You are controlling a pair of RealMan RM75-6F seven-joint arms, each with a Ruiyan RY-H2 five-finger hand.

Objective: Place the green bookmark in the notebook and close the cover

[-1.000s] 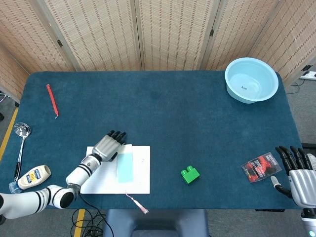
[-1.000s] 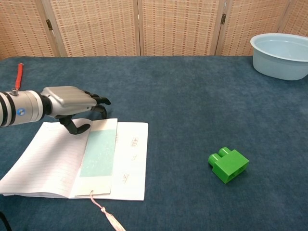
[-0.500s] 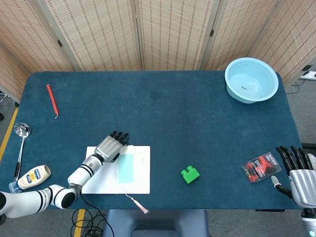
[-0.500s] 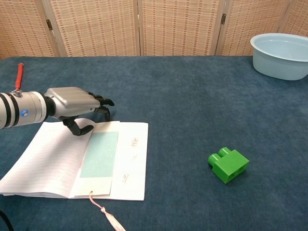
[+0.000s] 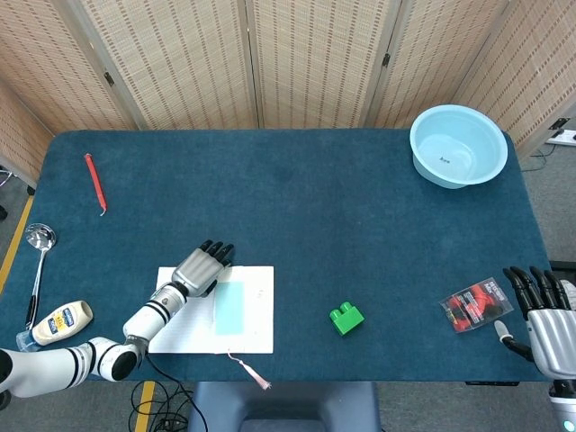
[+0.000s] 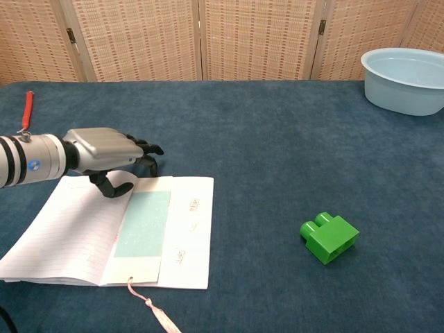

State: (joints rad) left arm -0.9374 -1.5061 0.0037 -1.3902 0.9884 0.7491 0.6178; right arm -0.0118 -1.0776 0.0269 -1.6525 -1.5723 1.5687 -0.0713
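The green bookmark lies flat on the open notebook, along the inner edge of the right-hand page, with its pinkish tassel cord trailing off the near edge onto the bench. The notebook sits open near the front left of the bench, lined pages up, cover not closed.

The left hand is down at the notebook's far edge, just beyond the top of the bookmark; its fingers are loosely curled and apart, the thumb hooked underneath, and it holds nothing. The right hand shows only in the head view, at the front right corner of the bench, fingers spread and empty.

A green toy block rests to the right of the notebook, well apart from it. Near the right hand lies a small red-and-black packet. A pale blue basin stands at the far right corner. On the left side lie a red pen, a metal ladle and a small bottle.
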